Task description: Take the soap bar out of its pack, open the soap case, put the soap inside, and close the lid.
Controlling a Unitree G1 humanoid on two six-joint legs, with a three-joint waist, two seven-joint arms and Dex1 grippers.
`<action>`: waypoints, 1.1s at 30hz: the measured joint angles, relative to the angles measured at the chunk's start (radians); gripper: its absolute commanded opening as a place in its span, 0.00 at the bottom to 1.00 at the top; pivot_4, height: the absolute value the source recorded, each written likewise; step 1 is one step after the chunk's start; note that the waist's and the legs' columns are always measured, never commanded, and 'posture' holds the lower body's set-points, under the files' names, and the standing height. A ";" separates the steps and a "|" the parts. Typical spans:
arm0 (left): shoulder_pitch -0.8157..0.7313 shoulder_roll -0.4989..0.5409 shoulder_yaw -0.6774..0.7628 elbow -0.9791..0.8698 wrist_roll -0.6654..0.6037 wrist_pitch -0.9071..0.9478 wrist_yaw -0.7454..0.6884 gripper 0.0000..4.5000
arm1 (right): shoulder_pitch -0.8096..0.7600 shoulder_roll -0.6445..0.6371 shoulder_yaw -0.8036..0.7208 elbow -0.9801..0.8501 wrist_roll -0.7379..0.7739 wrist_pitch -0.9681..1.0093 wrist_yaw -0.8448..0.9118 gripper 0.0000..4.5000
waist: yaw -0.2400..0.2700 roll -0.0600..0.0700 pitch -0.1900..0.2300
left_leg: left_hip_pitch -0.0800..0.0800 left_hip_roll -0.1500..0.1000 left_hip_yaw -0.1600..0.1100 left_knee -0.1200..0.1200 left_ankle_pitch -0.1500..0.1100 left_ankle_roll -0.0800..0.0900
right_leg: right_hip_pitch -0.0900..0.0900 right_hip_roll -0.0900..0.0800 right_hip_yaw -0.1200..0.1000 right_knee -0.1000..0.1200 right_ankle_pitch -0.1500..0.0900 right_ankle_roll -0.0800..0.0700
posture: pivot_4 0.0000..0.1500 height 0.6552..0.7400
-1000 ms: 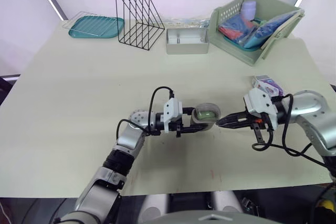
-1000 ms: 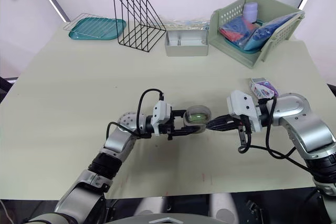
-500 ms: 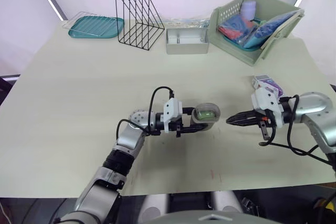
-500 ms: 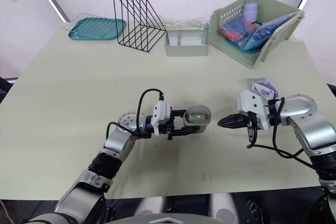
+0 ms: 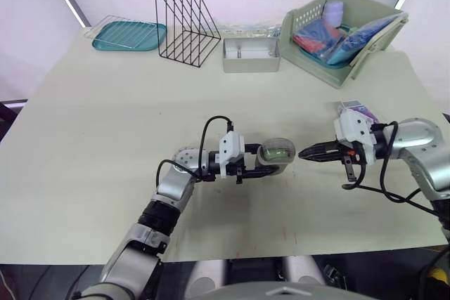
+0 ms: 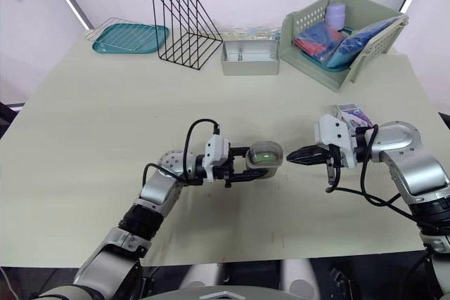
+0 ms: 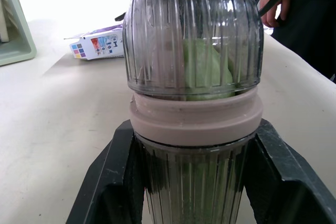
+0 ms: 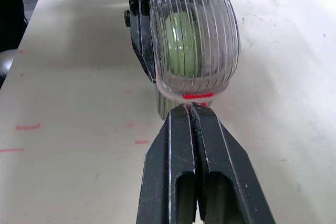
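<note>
Soap case (image 5: 276,151), clear ribbed plastic, green bar (image 8: 181,38) inside, sits just ahead of my pressed-together right gripper (image 5: 303,153); left gripper (image 5: 260,161) clamps its base.

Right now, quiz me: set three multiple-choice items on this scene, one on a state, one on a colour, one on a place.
1. The soap case is:
A. open, lid off
B. lid resting on, held in the left claw
C. lid resting on, with nothing holding it

2. The soap bar inside it is:
A. purple
B. white
C. green

3. The soap pack lies:
A. on the table, near the right claw
B. inside the soap case
C. in the left claw

Answers:
1 B: black fingers clamp the case on both sides, and its ribbed lid rests on the base, not pressed fully shut.
2 C: green shows through the clear lid.
3 A: the pack lies flat on the table, close behind that claw.
</note>
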 measured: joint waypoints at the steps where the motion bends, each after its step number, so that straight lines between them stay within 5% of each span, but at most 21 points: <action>1: 0.000 0.000 0.000 0.000 0.000 0.000 0.000 0.42 | -0.005 0.002 0.000 0.000 0.000 0.000 0.000 0.01 | 0.000 0.000 0.000 | 0.000 0.000 0.000 0.000 0.000 0.000 | 0.000 0.000 0.000 0.000 0.000 0.000 | 1.00 1.00; 33: 0.000 -0.001 0.000 0.000 0.002 -0.001 0.000 0.42 | -0.026 0.013 0.000 0.003 -0.001 -0.002 0.016 0.01 | 0.000 0.000 0.000 | 0.000 0.000 0.000 0.000 0.000 0.000 | 0.000 0.000 0.000 0.000 0.000 0.000 | 1.00 1.00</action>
